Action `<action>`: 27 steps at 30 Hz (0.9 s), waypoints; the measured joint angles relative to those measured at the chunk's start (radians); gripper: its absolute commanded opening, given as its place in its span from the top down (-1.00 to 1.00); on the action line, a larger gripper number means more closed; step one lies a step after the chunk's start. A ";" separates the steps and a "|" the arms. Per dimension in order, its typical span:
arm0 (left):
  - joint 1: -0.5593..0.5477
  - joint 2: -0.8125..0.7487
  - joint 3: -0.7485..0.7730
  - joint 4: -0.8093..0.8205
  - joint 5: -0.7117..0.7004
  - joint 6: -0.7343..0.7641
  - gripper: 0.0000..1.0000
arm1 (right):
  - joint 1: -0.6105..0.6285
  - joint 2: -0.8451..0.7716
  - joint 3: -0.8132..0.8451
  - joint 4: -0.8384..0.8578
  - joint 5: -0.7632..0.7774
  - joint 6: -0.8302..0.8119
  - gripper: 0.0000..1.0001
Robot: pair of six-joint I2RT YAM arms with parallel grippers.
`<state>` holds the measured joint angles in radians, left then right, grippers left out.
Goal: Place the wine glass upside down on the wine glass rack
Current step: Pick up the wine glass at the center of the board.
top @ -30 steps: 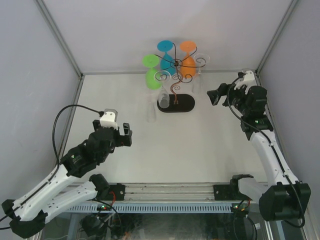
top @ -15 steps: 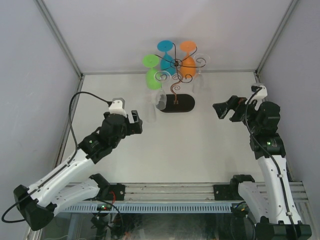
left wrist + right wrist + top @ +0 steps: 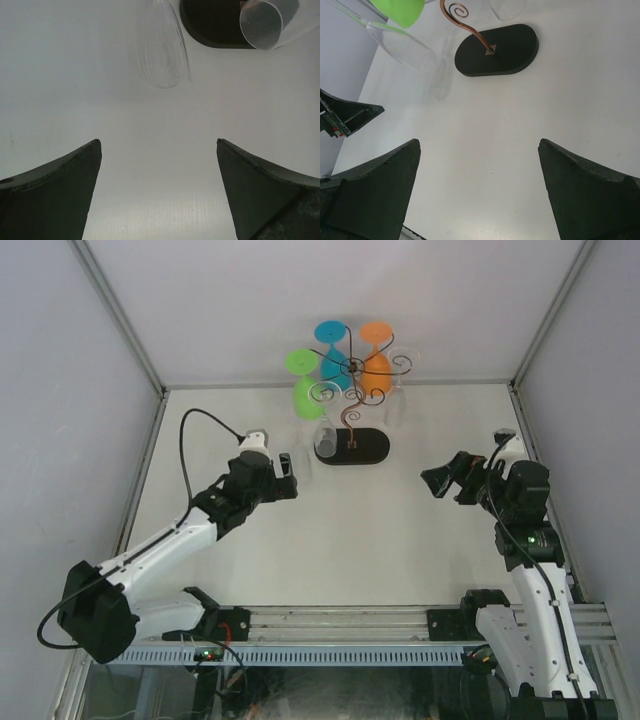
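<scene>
Left tool [image 3: 287,476]: jaws wide, empty, pointed at the clear stemmed wine glass [image 3: 162,52] on the white tabletop [image 3: 380,530], just left of the thin dark-brown wire wine glass rack [image 3: 349,420] — probably lining up a grasp. Glass near-invisible from above; upright or lying, cannot tell. Right tool [image 3: 447,475]: wide, empty, well apart — rack top cut off in its view.
</scene>
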<state>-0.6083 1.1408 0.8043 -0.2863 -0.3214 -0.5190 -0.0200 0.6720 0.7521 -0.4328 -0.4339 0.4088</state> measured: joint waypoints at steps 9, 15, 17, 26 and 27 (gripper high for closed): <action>0.054 0.167 0.005 0.098 0.120 -0.025 -0.99 | 0.000 0.001 -0.009 -0.013 -0.018 0.007 -0.98; 0.106 0.262 0.048 0.147 0.179 -0.047 -0.99 | 0.000 -0.002 -0.018 -0.013 -0.026 0.017 -0.98; 0.113 0.294 0.081 0.164 0.195 -0.047 -0.99 | 0.000 -0.002 -0.021 -0.014 -0.031 0.019 -0.98; 0.167 0.440 0.187 0.222 0.240 -0.047 -0.96 | 0.000 -0.002 -0.021 -0.014 -0.045 0.022 -0.97; 0.172 0.454 0.192 0.222 0.244 -0.047 -0.95 | 0.000 -0.002 -0.021 -0.014 -0.046 0.022 -0.97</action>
<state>-0.4358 1.5951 0.9962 -0.0639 -0.0776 -0.5663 -0.0200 0.6697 0.7311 -0.4465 -0.4801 0.4305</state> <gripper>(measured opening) 0.989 0.990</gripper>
